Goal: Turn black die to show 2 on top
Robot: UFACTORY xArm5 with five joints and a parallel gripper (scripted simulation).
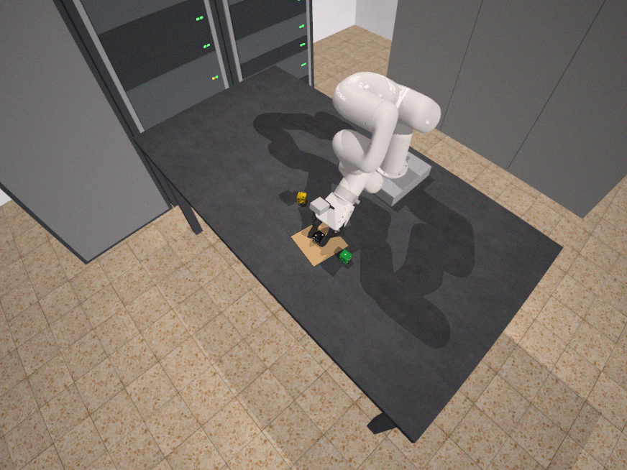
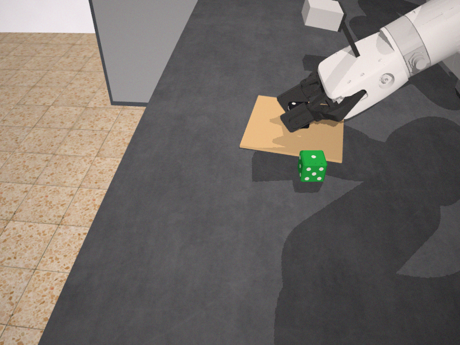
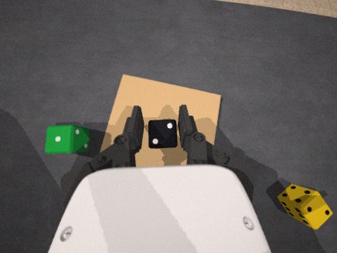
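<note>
The black die point(image 1: 318, 236) point(image 2: 293, 104) point(image 3: 162, 134) is on the tan mat point(image 1: 305, 249) point(image 2: 258, 120) point(image 3: 136, 89). In the wrist view its face with two pips is turned up toward the camera, and it looks square-on. My gripper point(image 1: 317, 240) point(image 2: 286, 114) point(image 3: 161, 115) is partly open, tilted, and low over the mat. Its fingers stand on both sides of the die, with a narrow gap at each side in the wrist view. In the exterior view the fingers hide most of the die, so its contact with the mat is hidden there.
The green die point(image 1: 345, 256) point(image 2: 313, 166) point(image 3: 59, 144) lies on the table close beside the mat's edge, with 1 on top. The yellow die point(image 1: 301, 197) point(image 3: 319, 221) lies on the table on the other side, farther from the mat. It is not in the exterior view.
</note>
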